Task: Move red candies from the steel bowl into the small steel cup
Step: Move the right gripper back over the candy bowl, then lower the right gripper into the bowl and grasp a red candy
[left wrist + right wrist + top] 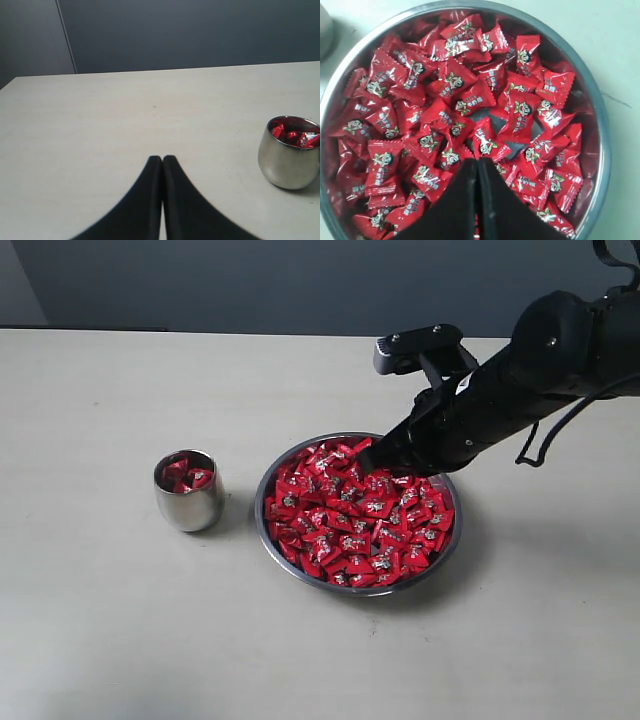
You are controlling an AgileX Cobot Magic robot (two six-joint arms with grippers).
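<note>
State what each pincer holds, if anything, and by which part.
Left pincer: shut, holding nothing. Right pincer: shut with its tips above the candies in the bowl; whether it pinches one cannot be told.

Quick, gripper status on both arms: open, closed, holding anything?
Left gripper: closed, holding nothing.
Right gripper: closed, tips above the red candies in the steel bowl; cannot tell if one is pinched.

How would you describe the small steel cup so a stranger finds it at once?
On the pale table, find the wide steel bowl heaped with red candies. The small steel cup stands apart on its left in the exterior view: far narrower, rounded, holding a few candies.
</note>
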